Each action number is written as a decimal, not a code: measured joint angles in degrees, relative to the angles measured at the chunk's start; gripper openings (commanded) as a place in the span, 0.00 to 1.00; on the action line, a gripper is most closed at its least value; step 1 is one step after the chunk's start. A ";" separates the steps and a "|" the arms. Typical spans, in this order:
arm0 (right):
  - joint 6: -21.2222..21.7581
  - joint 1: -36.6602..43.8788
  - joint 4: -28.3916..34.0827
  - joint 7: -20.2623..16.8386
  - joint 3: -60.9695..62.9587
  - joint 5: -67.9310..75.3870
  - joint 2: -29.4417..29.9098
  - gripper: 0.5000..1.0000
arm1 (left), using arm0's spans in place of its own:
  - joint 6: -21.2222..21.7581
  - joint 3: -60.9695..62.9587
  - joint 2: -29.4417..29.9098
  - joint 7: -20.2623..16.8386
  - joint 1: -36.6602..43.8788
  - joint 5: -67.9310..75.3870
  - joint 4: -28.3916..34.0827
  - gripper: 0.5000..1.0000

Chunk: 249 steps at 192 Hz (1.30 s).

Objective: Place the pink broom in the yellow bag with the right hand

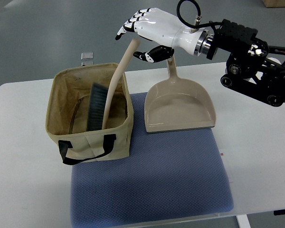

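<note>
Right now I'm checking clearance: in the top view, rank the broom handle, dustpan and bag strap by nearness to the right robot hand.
1. Pale pink broom handle, at the right robot hand.
2. Beige plastic dustpan, just below.
3. Black bag strap, far lower left.

white table (256, 156) w/ blue mat (156, 190), grey floor (47, 38).

It looked like a robotics lab or test room: a plain white counter (256, 161) stood on a bare grey floor (47, 33), with a cardboard box (278, 3) at the edge.
</note>
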 measured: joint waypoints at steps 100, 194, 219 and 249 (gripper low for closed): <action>4.40 -19.09 -1.88 -0.07 25.31 22.31 -2.64 0.83 | 0.00 0.00 0.00 0.00 -0.02 0.00 -0.02 1.00; 9.81 -37.14 -6.44 -0.20 42.32 68.13 2.98 0.84 | 0.00 0.00 0.00 -0.02 0.00 0.00 -0.01 1.00; 11.26 -40.58 -8.63 -0.20 46.58 69.30 7.06 0.86 | 0.00 0.00 0.00 -0.02 -0.02 0.00 -0.01 1.00; 15.43 -42.93 -10.51 -0.20 47.93 69.37 9.42 0.86 | 0.00 0.00 0.00 -0.02 0.00 0.00 0.00 1.00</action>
